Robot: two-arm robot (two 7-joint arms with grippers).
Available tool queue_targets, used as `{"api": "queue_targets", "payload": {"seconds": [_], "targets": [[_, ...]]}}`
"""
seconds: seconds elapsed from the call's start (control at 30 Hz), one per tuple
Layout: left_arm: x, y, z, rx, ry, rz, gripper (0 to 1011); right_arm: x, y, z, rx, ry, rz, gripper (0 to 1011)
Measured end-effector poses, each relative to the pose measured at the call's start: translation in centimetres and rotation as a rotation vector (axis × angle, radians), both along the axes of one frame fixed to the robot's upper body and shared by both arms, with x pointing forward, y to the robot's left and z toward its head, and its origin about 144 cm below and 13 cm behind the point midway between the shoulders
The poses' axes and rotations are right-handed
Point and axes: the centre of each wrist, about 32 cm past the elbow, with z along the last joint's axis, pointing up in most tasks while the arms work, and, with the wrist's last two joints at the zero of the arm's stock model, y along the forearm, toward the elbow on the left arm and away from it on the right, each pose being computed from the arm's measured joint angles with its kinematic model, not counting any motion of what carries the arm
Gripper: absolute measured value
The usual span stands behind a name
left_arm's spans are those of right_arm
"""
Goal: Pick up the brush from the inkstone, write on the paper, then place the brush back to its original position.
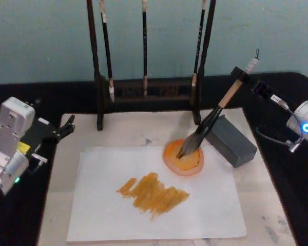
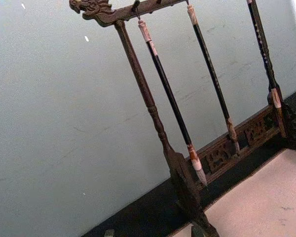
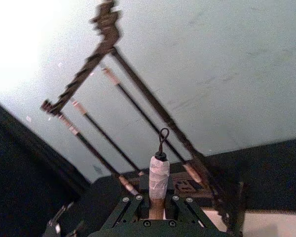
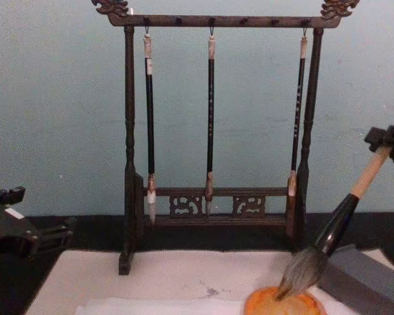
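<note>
The brush [image 1: 215,114] slants down to the left, its grey bristles [image 4: 301,272] touching a round orange dish [image 1: 184,158]. Just right of the dish lies the grey block-shaped inkstone [image 1: 232,141], under the black lower shaft. My right gripper [image 1: 241,76] is shut on the tan handle just below the white end [image 3: 159,174]; the chest view shows it at the right edge [image 4: 389,138]. The white paper [image 1: 102,210] lies on the cream mat and carries orange strokes [image 1: 154,192]. My left gripper [image 1: 66,126] is parked open at the mat's left edge, holding nothing.
A dark wooden rack [image 4: 217,203] with three thin hanging brushes [image 4: 210,118] stands at the back of the cream mat [image 1: 267,205]. Black table surface [image 1: 297,195] surrounds the mat. A cable [image 1: 272,141] runs near the right arm.
</note>
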Motion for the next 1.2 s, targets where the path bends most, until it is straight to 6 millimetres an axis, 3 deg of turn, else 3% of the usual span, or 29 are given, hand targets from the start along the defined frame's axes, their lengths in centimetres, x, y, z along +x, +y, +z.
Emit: {"api": "queue_targets", "payload": {"seconds": [0.47,1.2], "targets": [[0.0,0.0,0.0,0.000,0.000,0.000,1010,-3.9,3.3,2.9,-0.366,-0.218,0.116,163],[0.0,0.0,0.0,0.000,0.000,0.000,1009,-8.8,5.5,3.4,-0.513,-0.356,0.175,163]]}}
